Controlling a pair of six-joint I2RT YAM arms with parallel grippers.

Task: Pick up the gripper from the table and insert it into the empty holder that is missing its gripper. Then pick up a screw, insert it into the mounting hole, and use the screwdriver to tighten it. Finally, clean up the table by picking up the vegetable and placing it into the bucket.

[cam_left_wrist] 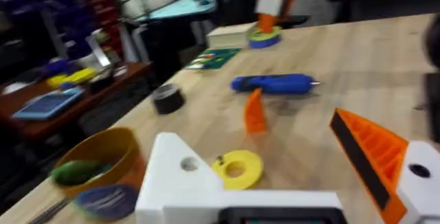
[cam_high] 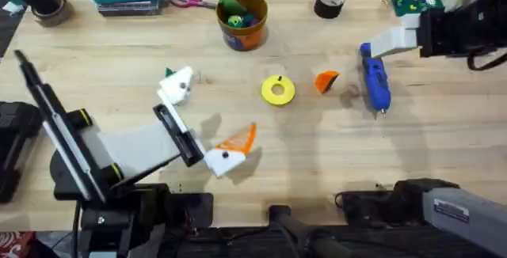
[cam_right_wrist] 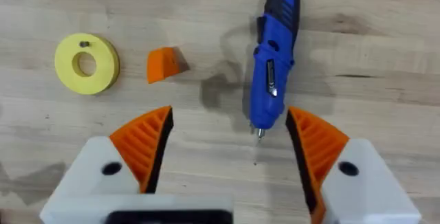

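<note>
While lying on the surface (cam_high: 444, 139), one orange wedge (cam_high: 326, 81) and one blue screwdriver (cam_high: 375, 85) are resting apart; right end effector (cam_right_wrist: 230, 148) gaping wide, left end effector (cam_high: 202, 119) likewise spread

Light was bright and even on the pale table (cam_high: 444, 155); shadows under the screwdriver (cam_right_wrist: 273, 59) and yellow disc (cam_high: 278, 89) were soft and faint; the left wrist view was blurred throughout, its dim background shelves least sharp; the overhead was slightly soft; the right wrist view was clearest.
</note>
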